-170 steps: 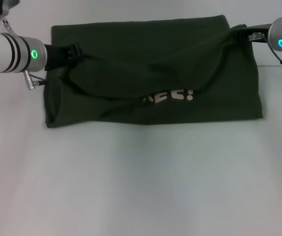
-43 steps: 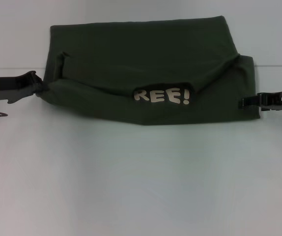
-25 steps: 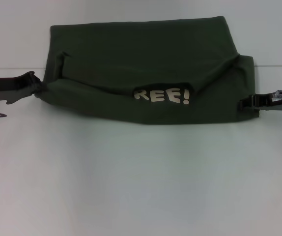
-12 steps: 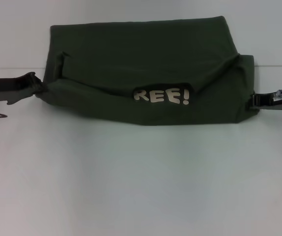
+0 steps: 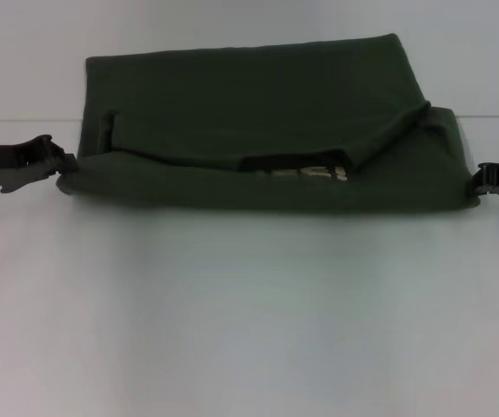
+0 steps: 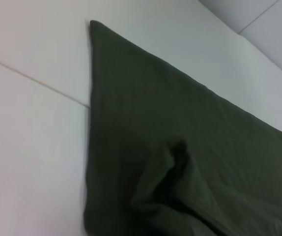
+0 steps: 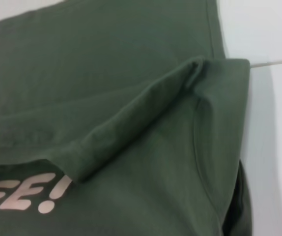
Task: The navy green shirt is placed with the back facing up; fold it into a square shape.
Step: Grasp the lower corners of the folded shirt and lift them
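The navy green shirt (image 5: pixel 249 104) lies as a wide folded band across the far part of the table. Its front layer is pulled taut between my two grippers. My left gripper (image 5: pixel 59 165) is shut on the shirt's near left corner. My right gripper (image 5: pixel 478 181) is shut on the near right corner. Only a sliver of the cream letters (image 5: pixel 306 174) shows under a diagonal fold. In the right wrist view the shirt (image 7: pixel 106 73) shows that fold ridge above the letters (image 7: pixel 18 194). The left wrist view shows the shirt (image 6: pixel 180 147) with a small pucker; no fingers appear in either wrist view.
The white table (image 5: pixel 249 330) stretches bare in front of the shirt. A thin seam line (image 5: pixel 23 119) crosses the surface behind the grippers, under the shirt's far half.
My right gripper took the near right corner and drew it outward to the right. The left gripper shifted slightly left. The front layer is now stretched flat and the letters are nearly hidden.
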`<state>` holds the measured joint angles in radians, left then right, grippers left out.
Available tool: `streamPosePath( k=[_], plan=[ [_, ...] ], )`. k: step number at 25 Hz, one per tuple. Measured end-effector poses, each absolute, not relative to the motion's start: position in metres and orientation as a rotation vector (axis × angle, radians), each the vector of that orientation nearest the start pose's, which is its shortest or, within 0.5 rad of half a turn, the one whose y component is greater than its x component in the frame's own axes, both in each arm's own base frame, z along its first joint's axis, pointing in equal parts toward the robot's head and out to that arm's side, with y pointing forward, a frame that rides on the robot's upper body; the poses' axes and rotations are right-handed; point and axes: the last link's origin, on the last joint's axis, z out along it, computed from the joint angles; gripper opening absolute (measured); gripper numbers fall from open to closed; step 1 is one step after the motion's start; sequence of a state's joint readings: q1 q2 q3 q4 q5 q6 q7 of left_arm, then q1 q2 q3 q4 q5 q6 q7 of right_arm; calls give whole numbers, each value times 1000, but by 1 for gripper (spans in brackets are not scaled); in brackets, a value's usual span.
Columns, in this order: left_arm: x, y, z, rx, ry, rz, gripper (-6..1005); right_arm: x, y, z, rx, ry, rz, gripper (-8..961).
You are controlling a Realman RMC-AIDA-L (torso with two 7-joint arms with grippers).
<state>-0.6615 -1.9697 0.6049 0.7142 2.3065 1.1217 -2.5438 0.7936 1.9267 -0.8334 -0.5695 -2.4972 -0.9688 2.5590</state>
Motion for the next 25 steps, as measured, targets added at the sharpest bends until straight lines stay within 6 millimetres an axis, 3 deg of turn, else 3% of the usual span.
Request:
streamPosePath(
  k=[7,11,16,17,25],
  plan=[
    [-302,411,70,-1845,-1753,-512,1,285,438,44,-1997,1533,102,11],
    [-297,399,66,-1946,-1762,-480,1,280,429,38,-2066,1576,72,11],
    [-298,371,70,-2058,-1789,-439,0,277,400,37,-2192,1667,8,11],
    [-299,351,74,-2137,-1808,-386,0,277,395,39,-2208,1678,0,11],
    [-301,309,71,-2312,-1897,-187,0,275,359,53,-2342,1765,-93,11]
  ],
)
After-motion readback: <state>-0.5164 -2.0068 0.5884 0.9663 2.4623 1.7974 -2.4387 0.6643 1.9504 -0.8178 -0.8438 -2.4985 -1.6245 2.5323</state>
